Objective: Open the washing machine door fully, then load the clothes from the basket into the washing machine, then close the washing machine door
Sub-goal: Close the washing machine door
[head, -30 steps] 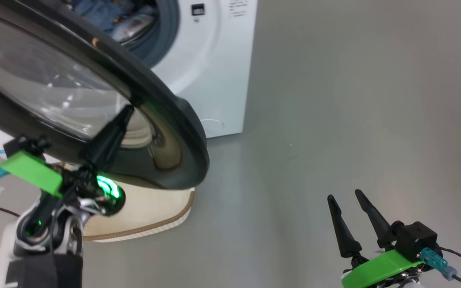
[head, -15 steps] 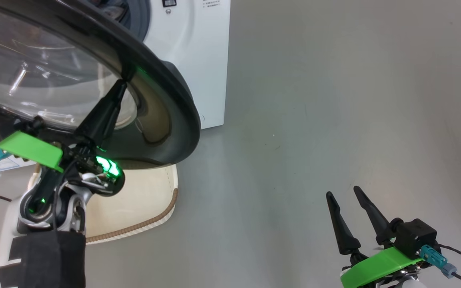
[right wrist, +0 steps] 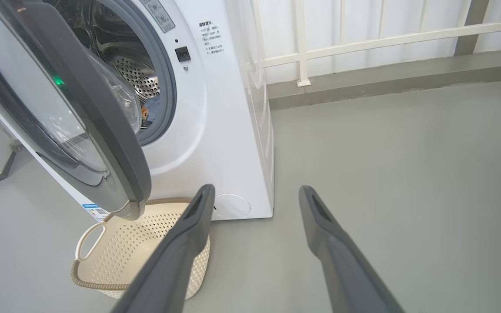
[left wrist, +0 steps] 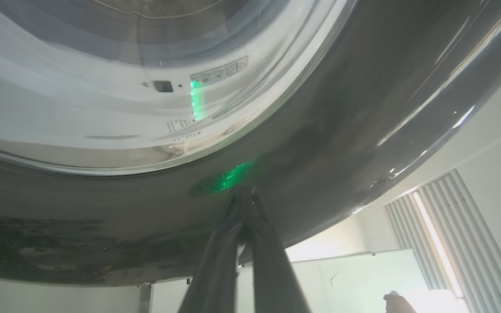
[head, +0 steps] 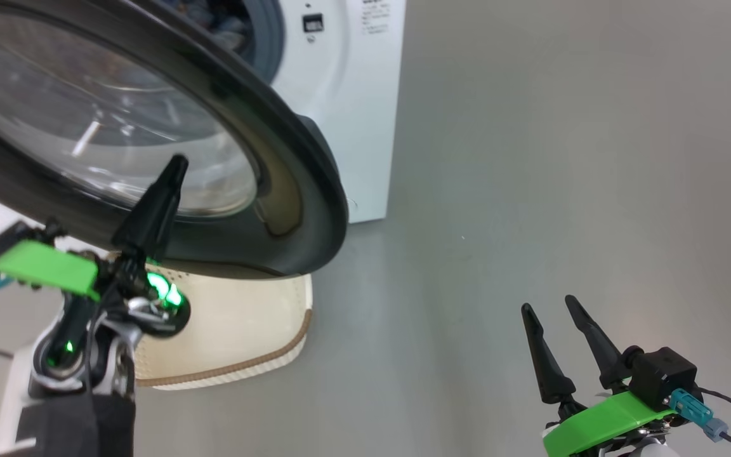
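The washing machine (head: pixel 346 95) (right wrist: pixel 215 130) stands white with its drum open. Its door (head: pixel 311 209) (right wrist: pixel 81 108) hangs part-way open, black rim and glass bowl over the basket. My left gripper (head: pixel 175 164) (left wrist: pixel 244 191) is shut, its tips just clear of the door's outer face near the rim. Light-blue clothes (right wrist: pixel 150 113) lie inside the drum. The cream basket (head: pixel 245 330) (right wrist: pixel 137 248) sits on the floor below the door, with nothing showing inside it. My right gripper (head: pixel 549 303) (right wrist: pixel 255 191) is open over bare floor to the right, holding nothing.
Grey floor (head: pixel 562 158) stretches to the right of the machine. A white railing (right wrist: pixel 363 43) on a low kerb runs along the back. A blue label sticker (right wrist: pixel 96 211) shows on the machine's front behind the basket.
The head view swung right and back again. My left gripper's tips now sit a little further left, over the glass. The right gripper has kept its place.
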Motion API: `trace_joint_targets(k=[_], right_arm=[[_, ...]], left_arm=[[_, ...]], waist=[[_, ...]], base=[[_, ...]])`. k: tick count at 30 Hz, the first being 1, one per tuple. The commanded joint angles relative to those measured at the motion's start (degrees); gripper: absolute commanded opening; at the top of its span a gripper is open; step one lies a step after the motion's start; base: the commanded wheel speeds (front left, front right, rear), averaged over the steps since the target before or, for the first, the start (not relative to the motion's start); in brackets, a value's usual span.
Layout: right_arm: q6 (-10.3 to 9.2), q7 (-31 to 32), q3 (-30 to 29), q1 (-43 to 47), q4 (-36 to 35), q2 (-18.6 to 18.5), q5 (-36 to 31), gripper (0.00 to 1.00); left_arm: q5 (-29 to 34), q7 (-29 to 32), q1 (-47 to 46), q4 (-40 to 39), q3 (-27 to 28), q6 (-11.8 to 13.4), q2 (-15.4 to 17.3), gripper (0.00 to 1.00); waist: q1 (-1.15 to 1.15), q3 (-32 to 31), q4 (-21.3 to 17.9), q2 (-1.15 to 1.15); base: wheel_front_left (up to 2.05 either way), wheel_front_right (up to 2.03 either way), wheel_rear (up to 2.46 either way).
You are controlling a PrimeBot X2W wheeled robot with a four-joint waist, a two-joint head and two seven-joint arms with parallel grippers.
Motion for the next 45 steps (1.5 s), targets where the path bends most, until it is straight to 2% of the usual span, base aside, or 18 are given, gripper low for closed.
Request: trace_joint_targets(k=[1, 19, 30, 35, 36, 37, 38, 42, 45], right_arm=[[0.16, -0.28, 1.23, -0.63, -1.18, 0.06, 0.53, 1.0], [0.16, -0.28, 1.26, 1.87, -0.6, 0.06, 0.71, 1.0], [0.16, -0.28, 0.98, 3.43, -1.13, 0.06, 0.9, 1.0], [0.16, -0.28, 1.08, 3.51, -1.38, 0.06, 0.93, 1.0], [0.16, -0.28, 1.07, 3.52, -1.43, 0.06, 0.9, 1.0], [0.16, -0.28, 1.06, 3.53, -1.47, 0.06, 0.89, 1.0], [0.16, -0.28, 1.07, 3.55, -1.47, 0.06, 0.86, 1.0], [0.16, -0.28, 1.34, 3.37, -1.48, 0.06, 1.44, 1.0], [0.16, -0.28, 1.34, 2.99, -1.67, 0.06, 1.36, 1.0]], left_arm=[[0.54, -0.37, 0.34, -2.04, 1.99, -0.4, 1.38, 0.0], [9.81, -12.69, 10.94, -6.93, 4.75, -0.4, 1.38, 0.0], [9.4, -18.56, 17.9, -9.32, 6.74, -0.41, 1.38, 0.0], [10.46, -20.76, 21.25, -10.72, 7.23, -0.41, 1.39, 0.45], [10.91, -21.46, 21.71, -11.04, 7.37, -0.41, 1.39, 0.72], [11.66, -22.27, 22.14, -11.35, 7.44, -0.41, 1.47, 0.94], [12.83, -22.97, 22.62, -11.49, 7.2, -0.41, 1.76, 1.0], [15.63, -25.99, 23.45, -12.62, 6.33, -0.41, 2.55, 1.0], [20.39, -29.92, 24.1, -14.15, 4.75, -0.41, 4.65, 1.0]], waist=[[0.0, -1.59, 1.55, 0.0], [0.0, -7.69, 6.41, 0.0], [0.0, -9.13, 7.13, 0.0], [0.0, -9.18, 7.26, 0.0], [0.0, -9.17, 7.31, 0.0], [0.0, -9.16, 7.34, 0.0], [0.0, -9.16, 7.37, 0.0], [0.0, -9.01, 7.37, 0.0], [0.0, -8.93, 7.26, 0.0]], base=[[0.0, 0.0, 0.0], [0.0, 0.0, 0.0], [0.0, 0.0, 0.0], [0.0, 0.0, 0.0], [0.0, 0.0, 0.0], [0.0, 0.0, 0.0], [0.0, 0.0, 0.0], [0.0, 0.0, 0.0], [0.0, 0.0, 0.0]])
